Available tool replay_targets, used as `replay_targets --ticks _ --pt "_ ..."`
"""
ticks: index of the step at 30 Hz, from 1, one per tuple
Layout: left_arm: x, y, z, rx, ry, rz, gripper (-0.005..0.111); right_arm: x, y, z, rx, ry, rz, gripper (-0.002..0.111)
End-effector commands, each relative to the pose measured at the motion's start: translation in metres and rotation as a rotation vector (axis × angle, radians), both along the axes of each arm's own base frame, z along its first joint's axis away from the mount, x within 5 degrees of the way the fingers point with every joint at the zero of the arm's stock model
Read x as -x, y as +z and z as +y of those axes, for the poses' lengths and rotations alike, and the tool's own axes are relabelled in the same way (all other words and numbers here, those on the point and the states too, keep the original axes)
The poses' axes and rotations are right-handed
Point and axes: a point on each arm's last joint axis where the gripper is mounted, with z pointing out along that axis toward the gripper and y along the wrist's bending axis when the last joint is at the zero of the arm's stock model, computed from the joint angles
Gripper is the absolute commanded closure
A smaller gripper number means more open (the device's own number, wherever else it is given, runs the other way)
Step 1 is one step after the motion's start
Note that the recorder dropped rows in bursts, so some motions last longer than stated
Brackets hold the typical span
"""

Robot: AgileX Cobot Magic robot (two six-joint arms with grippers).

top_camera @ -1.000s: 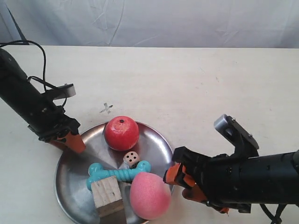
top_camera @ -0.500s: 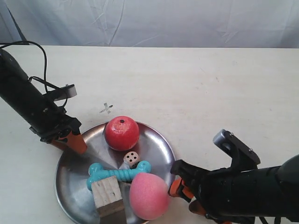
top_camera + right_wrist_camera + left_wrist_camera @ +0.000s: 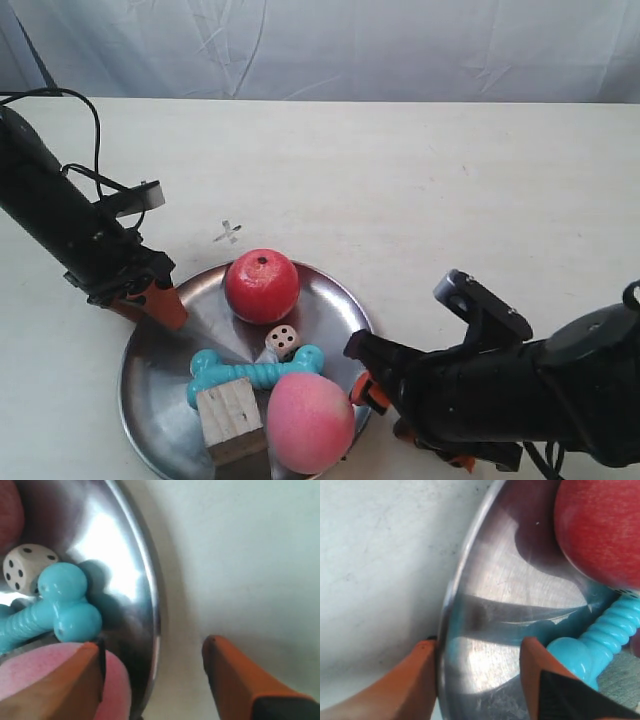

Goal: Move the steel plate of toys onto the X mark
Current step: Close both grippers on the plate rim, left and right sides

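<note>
The steel plate [image 3: 168, 372] lies at the front left of the table and holds the red apple [image 3: 261, 285], white die [image 3: 282, 340], turquoise bone [image 3: 255, 371], wooden cube [image 3: 230, 420] and pink peach [image 3: 310, 422]. The X mark [image 3: 228, 233] is on the tabletop just beyond the plate. My left gripper [image 3: 155, 302] [image 3: 479, 645] stands open astride the plate's rim [image 3: 451, 605], its outer finger [image 3: 417, 680] against the rim. My right gripper [image 3: 366, 382] [image 3: 152, 645] is open astride the opposite rim [image 3: 152, 605], its inner finger [image 3: 75, 680] against the peach [image 3: 30, 670].
A pale cloth backdrop [image 3: 330, 45] closes off the table's far edge. A black cable [image 3: 90, 130] loops from the arm at the exterior view's left. Bare cream tabletop [image 3: 420, 190] stretches beyond and to the right of the plate.
The right arm has slid leftward, bringing its open gripper over the plate's rim; the peach has shifted slightly left and toward the front. The left arm has barely moved.
</note>
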Motion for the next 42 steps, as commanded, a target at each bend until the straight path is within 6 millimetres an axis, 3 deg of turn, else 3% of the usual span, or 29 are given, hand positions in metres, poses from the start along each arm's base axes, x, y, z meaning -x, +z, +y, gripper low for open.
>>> replay_targets --ticks 1,16,23,26,32,34,42 --pt "0.001 -0.01 0.0 -0.023 -0.001 0.007 0.058 -0.002 -0.007 0.005 0.025 0.022 0.014 0.05" --pt "0.001 -0.013 0.0 -0.02 0.006 0.019 0.059 -0.017 -0.012 0.025 0.0 0.061 0.029 0.05" --pt "0.007 -0.028 -0.016 -0.032 -0.051 0.058 0.061 -0.022 -0.017 0.029 0.018 0.079 0.026 0.05" --pt "0.009 -0.032 -0.022 -0.044 -0.073 0.054 0.065 -0.022 -0.02 0.03 0.022 0.081 0.036 0.063" --pt "0.012 -0.031 -0.033 -0.035 -0.091 0.055 0.094 -0.022 -0.021 0.03 0.022 0.082 0.039 0.108" --pt "0.013 -0.031 -0.035 -0.035 -0.099 0.055 0.107 -0.022 -0.021 0.03 0.019 0.083 0.04 0.108" --pt "0.015 -0.03 -0.036 -0.029 -0.102 0.081 0.107 -0.017 -0.019 0.036 -0.047 0.129 0.078 0.108"
